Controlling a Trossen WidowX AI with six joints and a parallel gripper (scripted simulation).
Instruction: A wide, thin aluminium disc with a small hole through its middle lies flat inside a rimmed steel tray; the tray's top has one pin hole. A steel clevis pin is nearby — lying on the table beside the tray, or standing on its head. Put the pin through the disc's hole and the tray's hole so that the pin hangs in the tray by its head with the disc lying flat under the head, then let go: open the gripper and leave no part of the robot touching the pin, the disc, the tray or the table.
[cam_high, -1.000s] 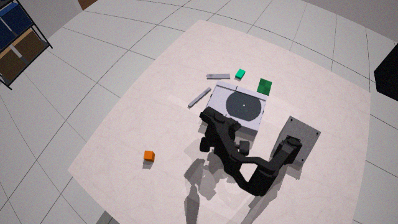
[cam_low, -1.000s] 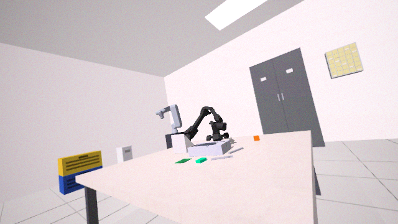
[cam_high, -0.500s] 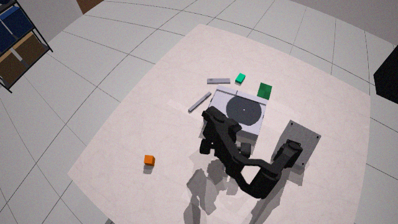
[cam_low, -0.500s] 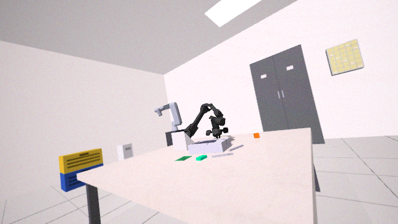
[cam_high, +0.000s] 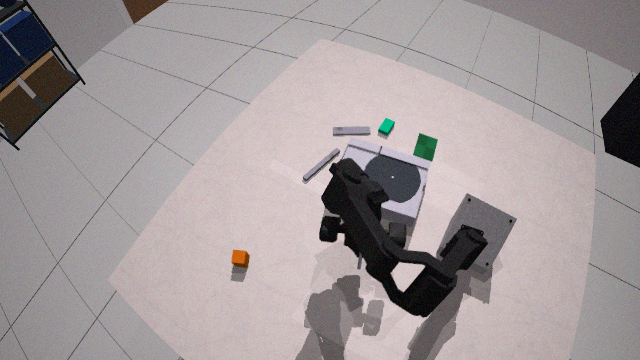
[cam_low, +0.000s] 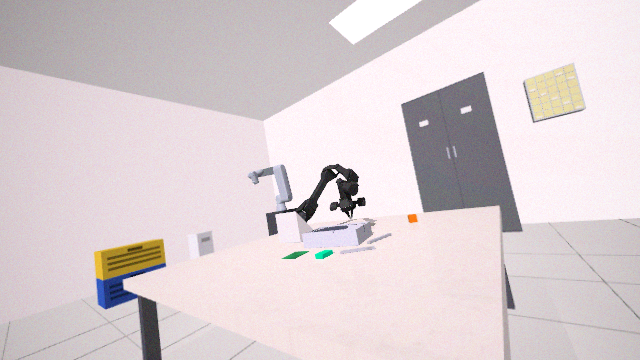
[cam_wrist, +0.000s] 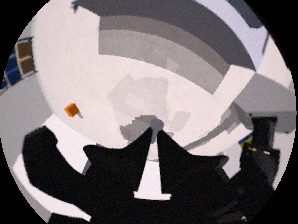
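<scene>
Evidently, pin (cam_wrist: 157, 124) between fingers; disc (cam_high: 392, 178) in tray (cam_high: 414, 219) (cam_low: 332, 238).

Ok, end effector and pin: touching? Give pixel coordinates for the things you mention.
Touching. The wrist view shows the pin (cam_wrist: 157, 124) pinched between the fingertips of the end effector (cam_high: 359, 254) (cam_low: 350, 216) (cam_wrist: 154, 129).

Orange cube (cam_high: 240, 258) (cam_low: 412, 218) (cam_wrist: 72, 110), one, toward counter's left corner; green square (cam_high: 425, 147) (cam_low: 295, 255), one, between tray and far edge.
</scene>
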